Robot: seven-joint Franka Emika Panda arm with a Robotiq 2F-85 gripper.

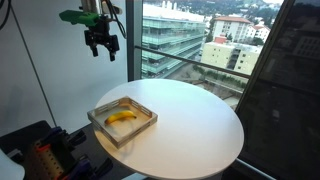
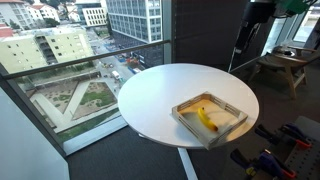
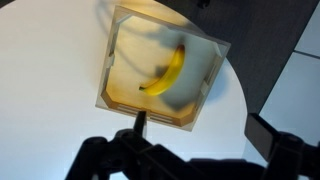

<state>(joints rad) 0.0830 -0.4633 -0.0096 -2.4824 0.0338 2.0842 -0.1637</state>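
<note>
A yellow banana point(image 1: 121, 117) lies in a shallow square wooden tray point(image 1: 143, 109) on a round white table point(image 1: 195, 125). The banana point(image 2: 205, 118) and the tray point(image 2: 235, 107) show in both exterior views. My gripper point(image 1: 101, 47) hangs high above the table's edge, well clear of the tray, open and empty. In the wrist view the banana point(image 3: 167, 73) lies in the tray point(image 3: 112, 70) far below, and my dark fingers point(image 3: 205, 132) are spread apart at the bottom of the picture with nothing between them.
Large windows with city buildings point(image 1: 190, 35) stand behind the table. A wooden stool or small table point(image 2: 285, 65) stands at the back. Dark equipment point(image 1: 40, 150) sits by the robot's base beside the table.
</note>
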